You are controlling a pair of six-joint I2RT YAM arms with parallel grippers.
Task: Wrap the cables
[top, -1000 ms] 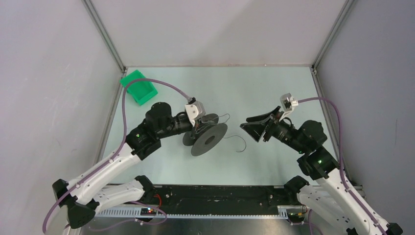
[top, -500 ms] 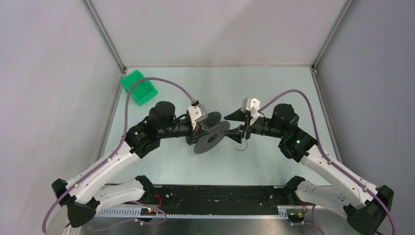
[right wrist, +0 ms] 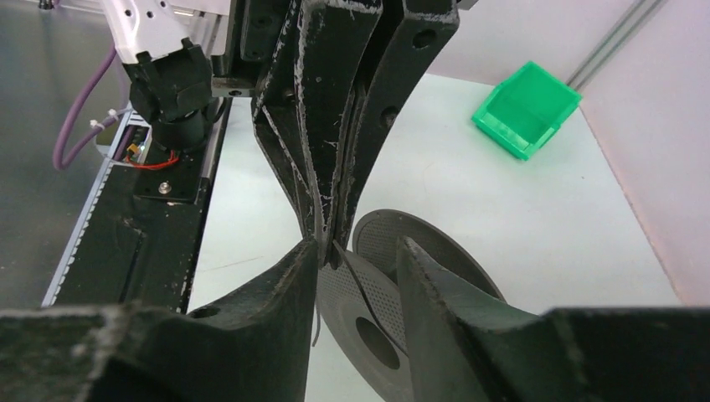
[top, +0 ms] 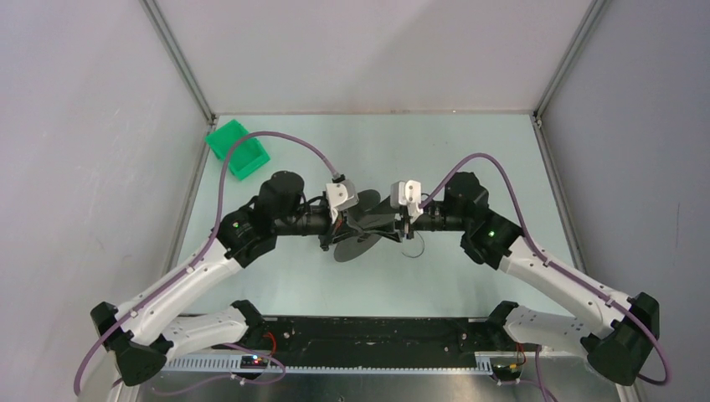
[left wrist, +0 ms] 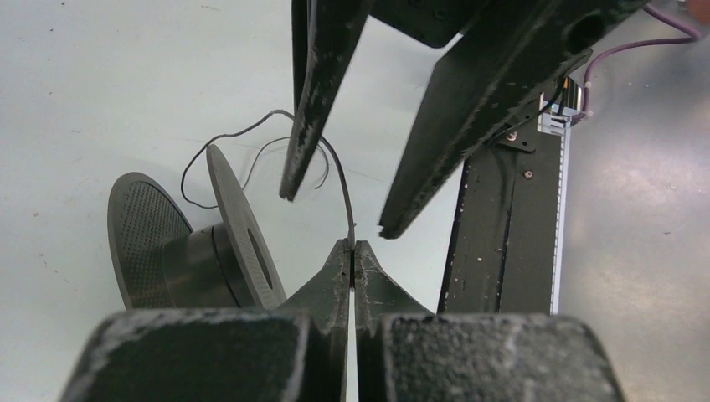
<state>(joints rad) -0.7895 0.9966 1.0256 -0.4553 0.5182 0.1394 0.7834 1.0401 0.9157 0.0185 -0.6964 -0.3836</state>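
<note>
Pinching thin black thread-like cable (left wrist: 344, 188) just beside black perforated plastic spool (left wrist: 237, 226): left gripper (left wrist: 352, 248), fingers pressed together on it. Right gripper (left wrist: 335, 213) fingers spread apart, straddling cable near pinch. Loose cable curls trail back to spool on pale green table (top: 469, 151).

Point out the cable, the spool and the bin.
cable (left wrist: 343, 186): left wrist view, midway along the curved strand.
spool (left wrist: 239, 228): left wrist view, on its nearer flange.
bin (right wrist: 524, 105): right wrist view, on its green inside.
</note>
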